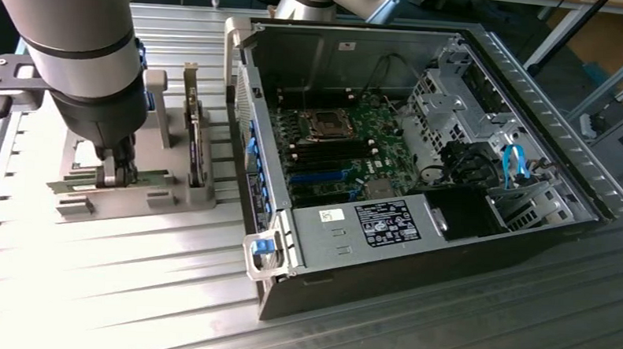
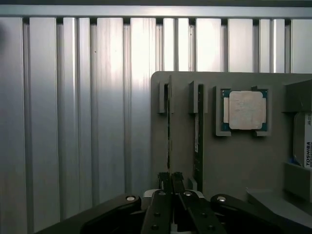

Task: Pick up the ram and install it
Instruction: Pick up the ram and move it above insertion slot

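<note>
Jaws of the gripper (image 2: 170,178) clench the ram (image 2: 169,122) standing between them in the grey holder (image 2: 234,161); lifting squarely along its slot should avoid binding.

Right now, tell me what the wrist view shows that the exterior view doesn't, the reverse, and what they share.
Wrist view: the square silver processor chip seated in its pocket, and a labelled drive.
Exterior view: the open computer case, its motherboard and the arm.
Both: the gripper shut on the ram, which stands on edge in the grey holder on the ribbed metal table.
</note>
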`<state>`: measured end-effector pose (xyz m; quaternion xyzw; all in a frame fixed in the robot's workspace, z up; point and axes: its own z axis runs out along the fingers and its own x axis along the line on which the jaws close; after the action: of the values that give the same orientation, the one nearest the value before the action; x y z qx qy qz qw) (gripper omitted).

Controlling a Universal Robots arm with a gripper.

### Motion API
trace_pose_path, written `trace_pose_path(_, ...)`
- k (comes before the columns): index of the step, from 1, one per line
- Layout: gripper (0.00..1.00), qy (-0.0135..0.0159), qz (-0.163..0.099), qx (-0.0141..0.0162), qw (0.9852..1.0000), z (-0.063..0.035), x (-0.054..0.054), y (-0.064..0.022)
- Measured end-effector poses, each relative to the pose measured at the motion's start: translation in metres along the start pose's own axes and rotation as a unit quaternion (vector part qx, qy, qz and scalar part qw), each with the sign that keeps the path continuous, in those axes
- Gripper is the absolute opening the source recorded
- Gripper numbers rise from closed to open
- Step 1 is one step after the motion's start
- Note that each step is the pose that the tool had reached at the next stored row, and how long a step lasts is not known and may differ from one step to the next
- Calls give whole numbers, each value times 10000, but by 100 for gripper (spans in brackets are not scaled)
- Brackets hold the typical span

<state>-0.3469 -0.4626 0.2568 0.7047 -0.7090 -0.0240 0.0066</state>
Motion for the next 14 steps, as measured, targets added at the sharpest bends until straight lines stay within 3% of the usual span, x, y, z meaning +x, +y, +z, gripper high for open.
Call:
trace_pose_path(10, 12, 0, 0, 0, 10000, -250, -6, 11)
trace_pose_path(14, 12, 0, 0, 0, 10000, -397, -10, 17)
